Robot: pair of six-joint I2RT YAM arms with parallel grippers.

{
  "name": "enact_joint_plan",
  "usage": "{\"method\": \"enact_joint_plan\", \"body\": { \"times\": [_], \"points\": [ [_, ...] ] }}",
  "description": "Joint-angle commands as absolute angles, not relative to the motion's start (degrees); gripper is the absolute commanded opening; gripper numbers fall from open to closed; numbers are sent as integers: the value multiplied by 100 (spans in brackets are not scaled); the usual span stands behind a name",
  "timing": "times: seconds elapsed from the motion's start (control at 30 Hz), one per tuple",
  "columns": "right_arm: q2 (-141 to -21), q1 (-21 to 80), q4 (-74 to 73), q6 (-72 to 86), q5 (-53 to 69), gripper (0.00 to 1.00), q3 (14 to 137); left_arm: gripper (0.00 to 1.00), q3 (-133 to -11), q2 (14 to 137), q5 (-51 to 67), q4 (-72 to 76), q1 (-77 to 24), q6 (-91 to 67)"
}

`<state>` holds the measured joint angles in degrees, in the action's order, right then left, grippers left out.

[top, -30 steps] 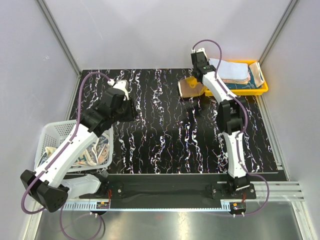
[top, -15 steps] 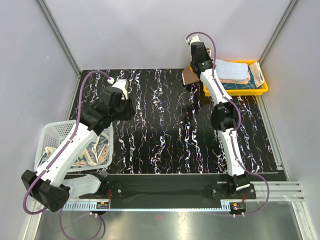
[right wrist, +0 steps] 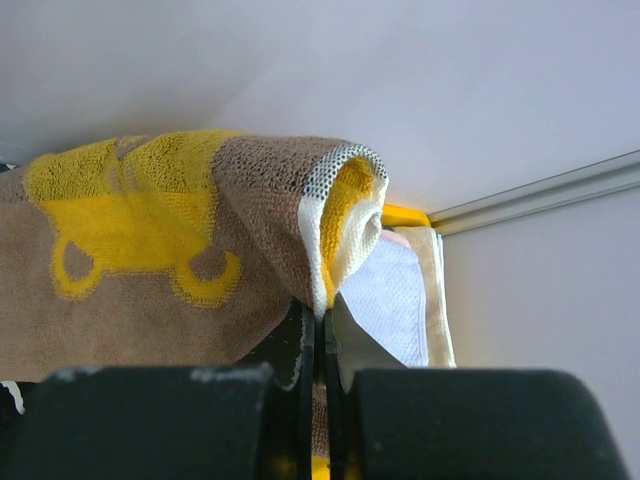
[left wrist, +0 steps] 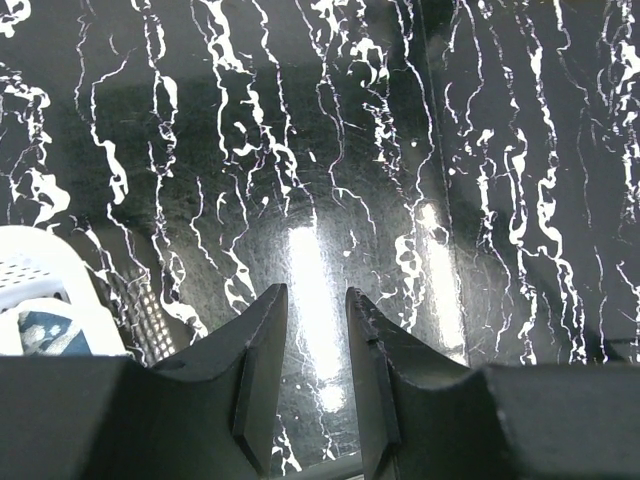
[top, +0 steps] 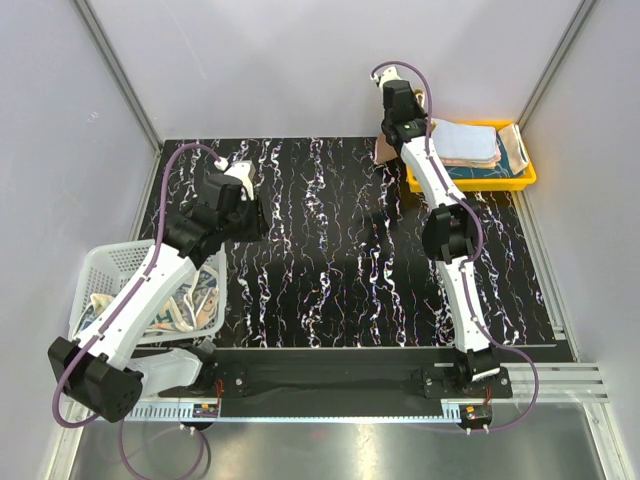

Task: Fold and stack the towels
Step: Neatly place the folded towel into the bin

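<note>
Top external view, near edge first: I count 2 arms, 1 white mesh basket [top: 100, 265] at lower left, 1 black marbled table [top: 330, 270] and 1 yellow tray [top: 525, 175] at upper right.

The basket holds loose cloths [top: 185, 305]. I make out at least 2, exact no. unclear.

Mid-frame left, the L gripper [left wrist: 314, 292] hangs over bare table. Its jaws are partly apart with a narrow gap, nothing between them, touching nothing. A basket corner shows at lower left of the L wrist view.

Far end, top centre-right: the R gripper [right wrist: 320, 330] is pinched tight on 1 brown towel [right wrist: 150, 250] w/ yellow print, gripped at a folded edge. The cloth droops to the left of the wrist frame, just beside the tray's left end.

The tray carries 1 folded stack [top: 468, 142], pale on top and pink under it, approx 3+ layers.
</note>
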<state>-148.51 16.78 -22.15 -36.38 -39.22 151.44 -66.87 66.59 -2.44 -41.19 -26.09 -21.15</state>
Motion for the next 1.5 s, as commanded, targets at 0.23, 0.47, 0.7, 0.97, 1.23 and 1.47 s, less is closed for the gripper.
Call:
{"method": "enact_joint_plan", "body": {
  "times": [0.23,0.47,0.7,0.97,1.23,1.47],
  "points": [
    [-13878,1705,-2004,-3630,-4017,0,15302,34,-6592,6618,193,-3753,-2470,-2030],
    [-13623,1723,-2031,-3603,-4008,0,15249,34,-6566,6601,281,-3718,-2426,-2057],
    [-13509,1723,-1907,-3796,-4122,0,15187,34,-6557,6601,351,-3718,-2408,-2048],
    [-13350,1530,-1881,-3710,-4210,0,14845,34,-6548,6636,430,-3709,-2382,-2030],
    [-13473,836,-2293,-2727,-3736,0,14660,34,-6548,6741,475,-3700,-2355,-2021],
    [-14027,-217,-2373,-1372,-2279,4,14203,34,-6478,6838,492,-3709,-2355,-2013]
  ]
}}
